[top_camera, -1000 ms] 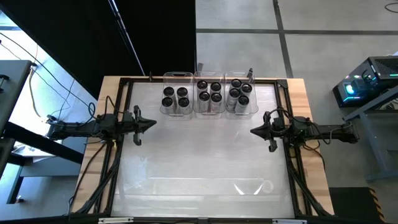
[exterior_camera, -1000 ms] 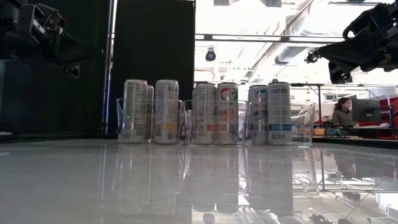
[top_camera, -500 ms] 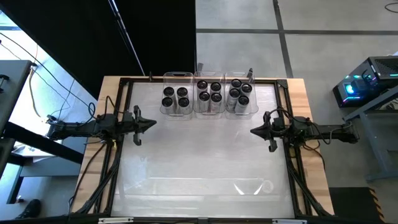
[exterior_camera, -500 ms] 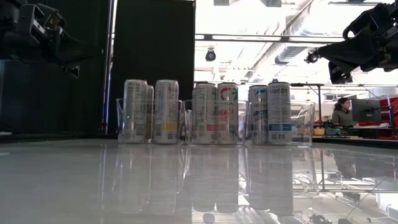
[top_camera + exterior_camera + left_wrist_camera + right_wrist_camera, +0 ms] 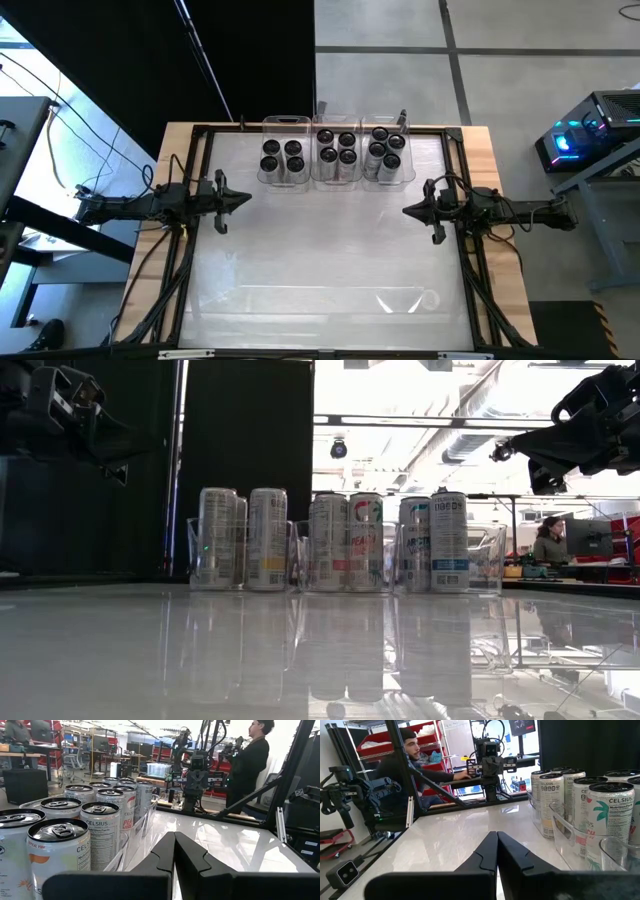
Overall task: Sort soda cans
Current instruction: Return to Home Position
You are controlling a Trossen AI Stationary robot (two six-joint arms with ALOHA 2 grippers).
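well, the left gripper (image 5: 243, 200) sits left of the middle tray (image 5: 337, 182), its claw pinched shut and empty. the soda cans (image 5: 337, 146) all stand in that tray and in the two trays just beside it. the right gripper (image 5: 408, 210) sits right of the middle tray, pinched shut and empty too. sorting looks done; only resting the arms is left. nothing has moved since before.
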